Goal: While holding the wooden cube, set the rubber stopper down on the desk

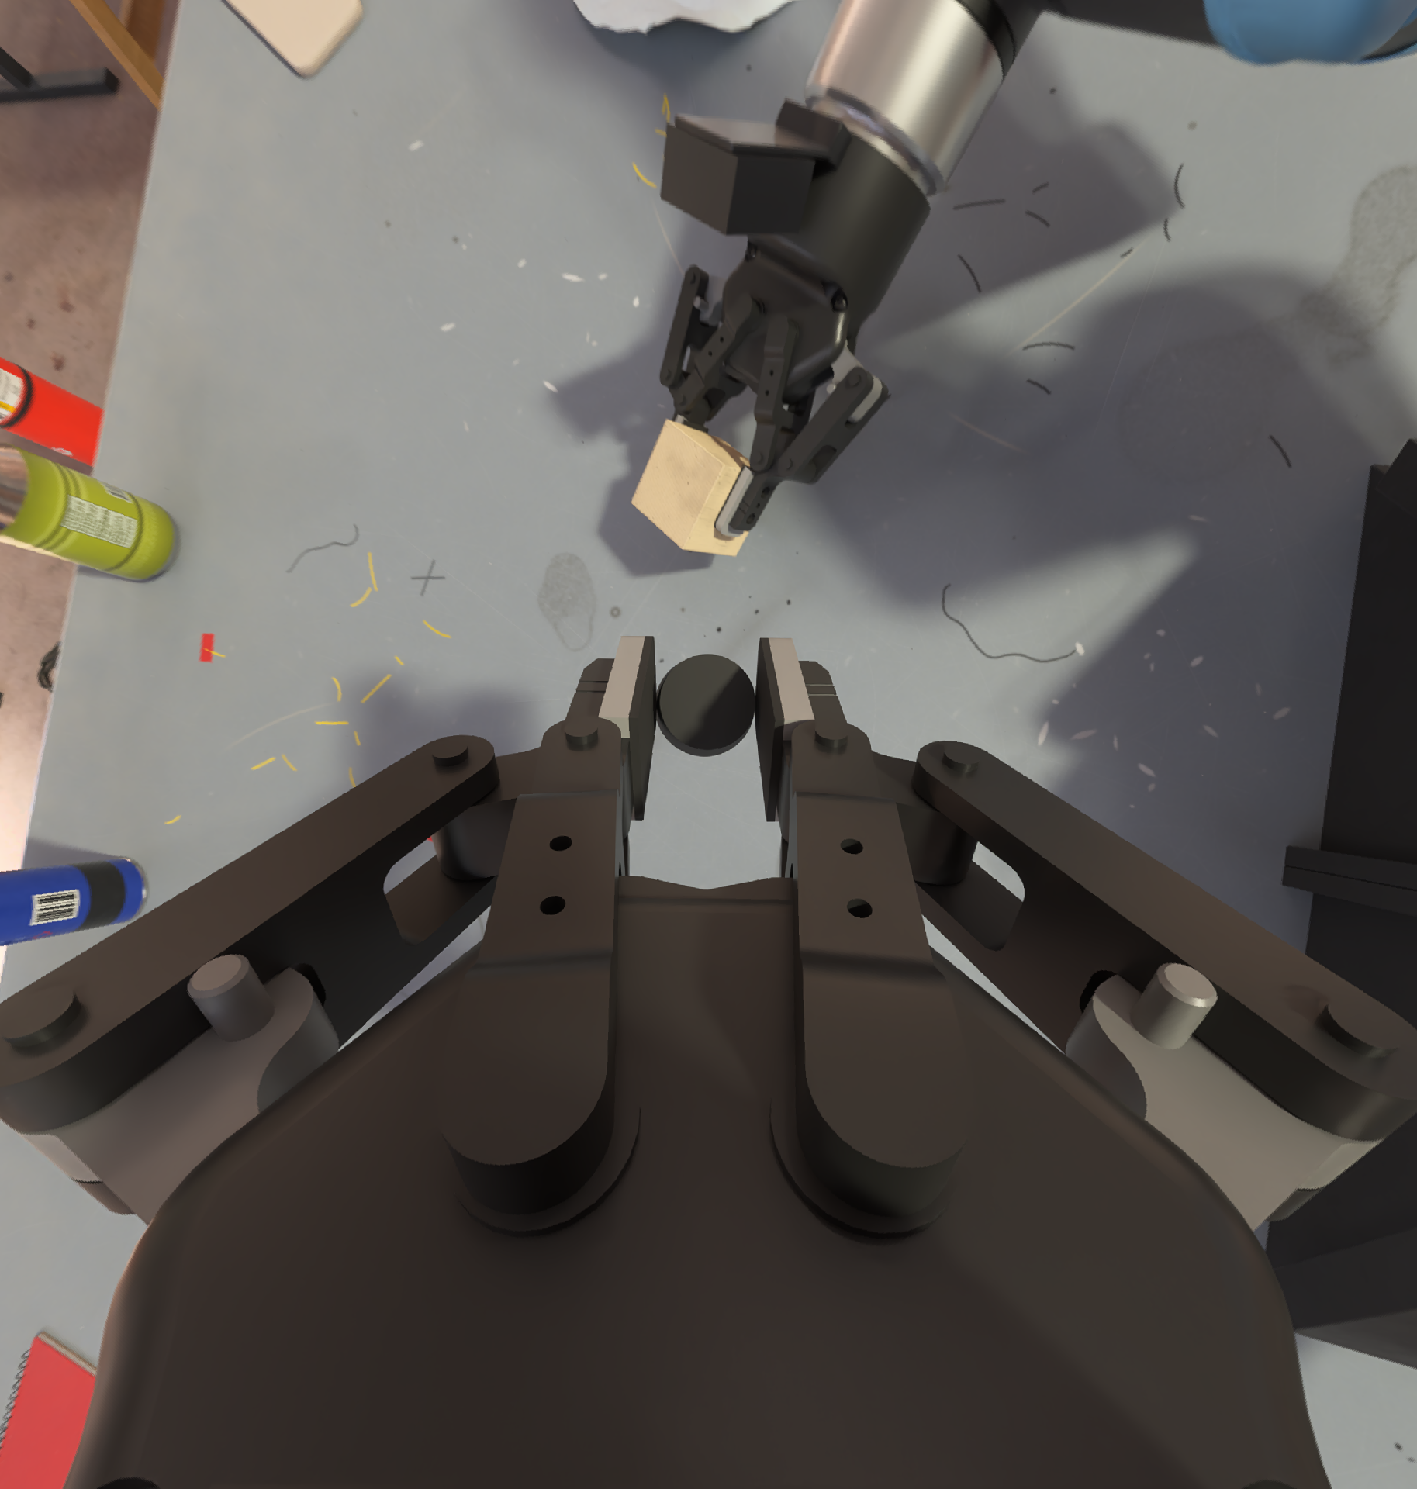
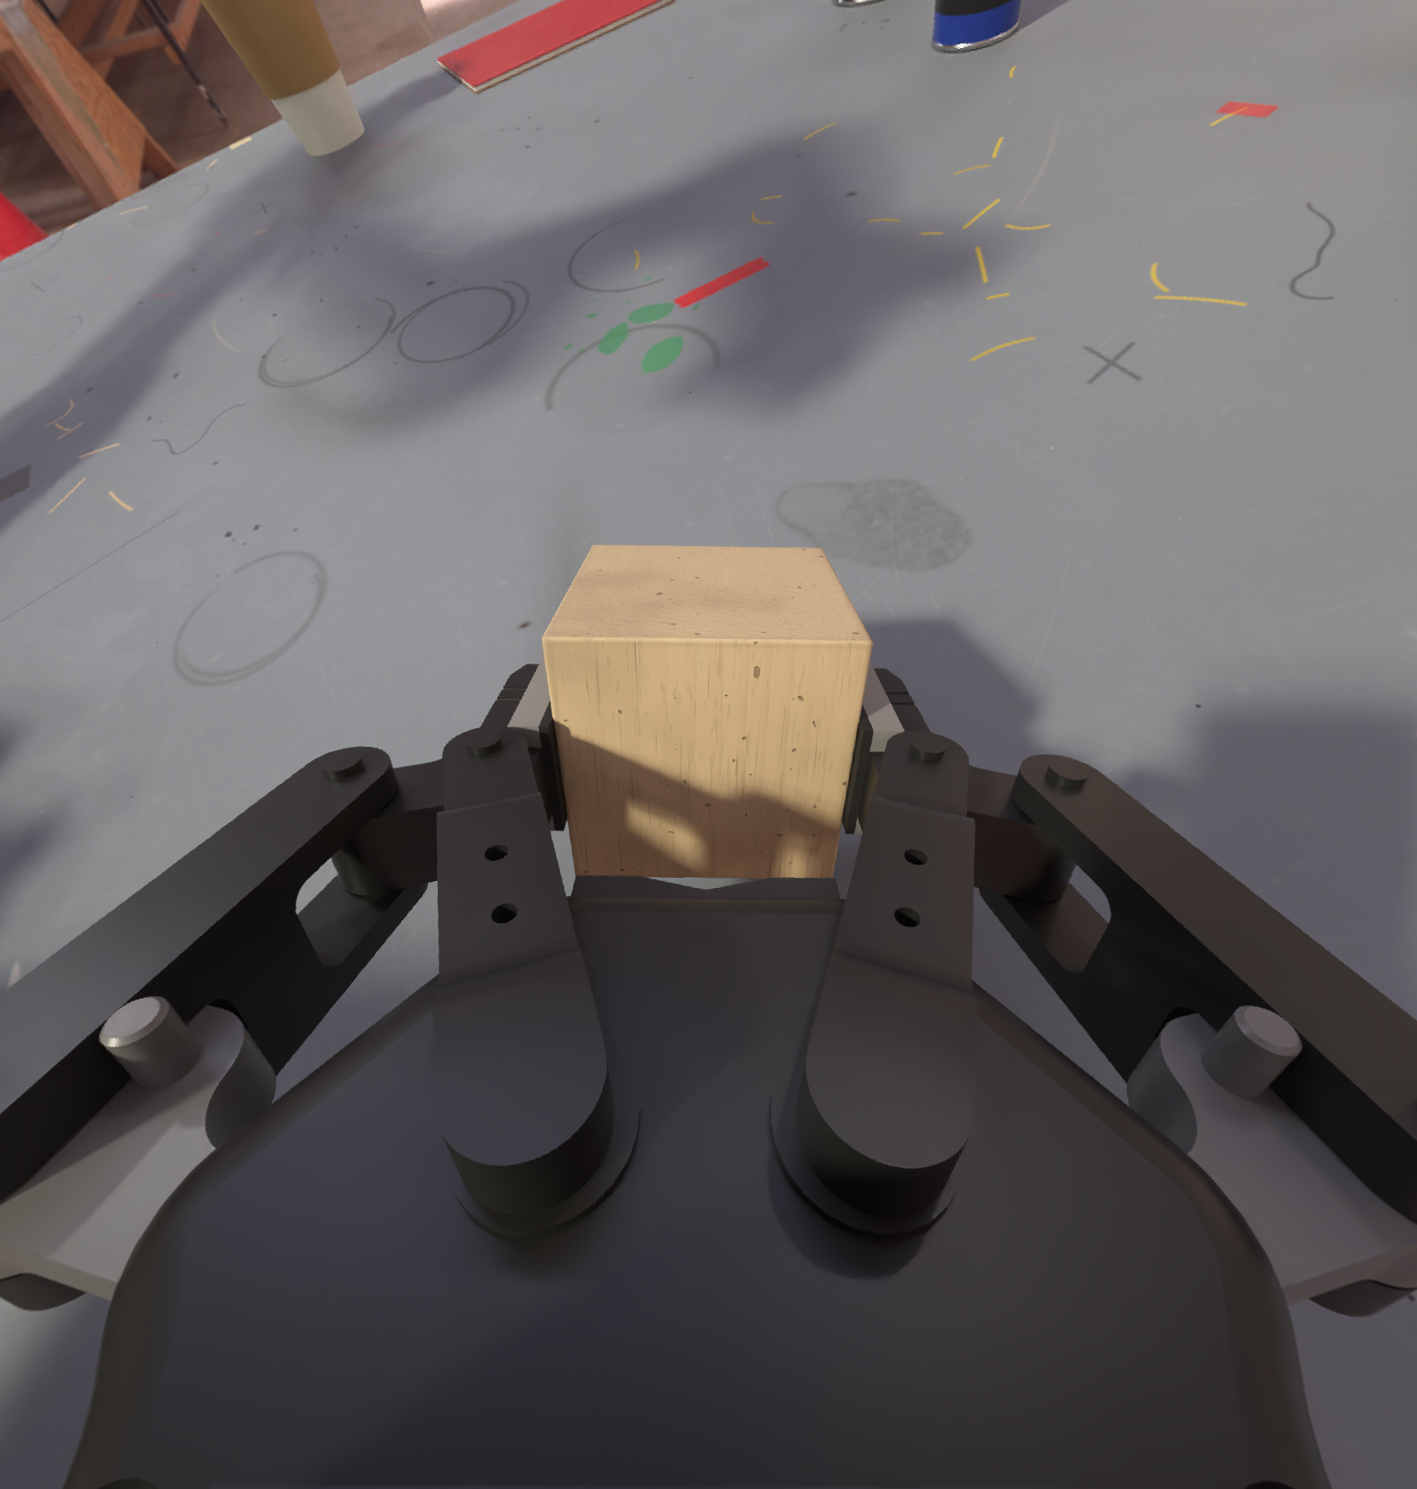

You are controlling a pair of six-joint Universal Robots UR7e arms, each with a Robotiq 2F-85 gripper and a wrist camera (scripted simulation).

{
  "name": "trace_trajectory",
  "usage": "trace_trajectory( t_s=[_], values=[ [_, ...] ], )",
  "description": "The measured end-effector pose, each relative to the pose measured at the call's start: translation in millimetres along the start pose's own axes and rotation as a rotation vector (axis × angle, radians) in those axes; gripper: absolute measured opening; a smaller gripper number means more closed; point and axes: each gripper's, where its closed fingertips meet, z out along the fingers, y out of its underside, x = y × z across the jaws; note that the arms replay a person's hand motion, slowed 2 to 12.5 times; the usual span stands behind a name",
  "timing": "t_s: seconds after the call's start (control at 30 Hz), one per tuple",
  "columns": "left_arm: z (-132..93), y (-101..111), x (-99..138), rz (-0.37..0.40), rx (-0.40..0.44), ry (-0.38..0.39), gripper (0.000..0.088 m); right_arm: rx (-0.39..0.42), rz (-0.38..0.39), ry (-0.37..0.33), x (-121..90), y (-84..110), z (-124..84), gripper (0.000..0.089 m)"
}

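Note:
In the left wrist view my left gripper [image 1: 706, 701] is shut on the black rubber stopper [image 1: 706, 703], a round disc seen from above with a pad against each side. It is held well above the grey desk [image 1: 366, 362]. Farther off, my right gripper [image 1: 701, 483] holds the pale wooden cube [image 1: 685, 483] tilted above the desk. In the right wrist view the right gripper [image 2: 705, 725] is shut on the wooden cube [image 2: 705, 709], with a pad on each side face, above the desk [image 2: 447, 483].
Red [image 1: 36, 403], green [image 1: 100, 524] and blue [image 1: 52, 902] cans stand along the desk's left edge, with a red notebook [image 1: 44, 1410] nearer. A black box [image 1: 1390, 886] stands at the right. White crumpled paper [image 1: 673, 12] lies at the far end. A tan bottle [image 2: 302, 72] stands far left.

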Motion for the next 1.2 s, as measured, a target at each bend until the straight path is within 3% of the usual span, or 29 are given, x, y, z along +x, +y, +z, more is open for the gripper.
trace_trajectory(
  t_s=[0.53, 1.2],
  values=[
    [71, 41, 24, -0.054, -0.082, 0.119, 0.0227, -0.004, -0.001, -0.005, -1, 0.7, 0, 0.0509],
    [132, 87, 62, -0.102, -0.165, 0.186, 0.0227, -0.001, 0.01, -0.011, 0, 0.4, 0, 0.0509]
  ],
)
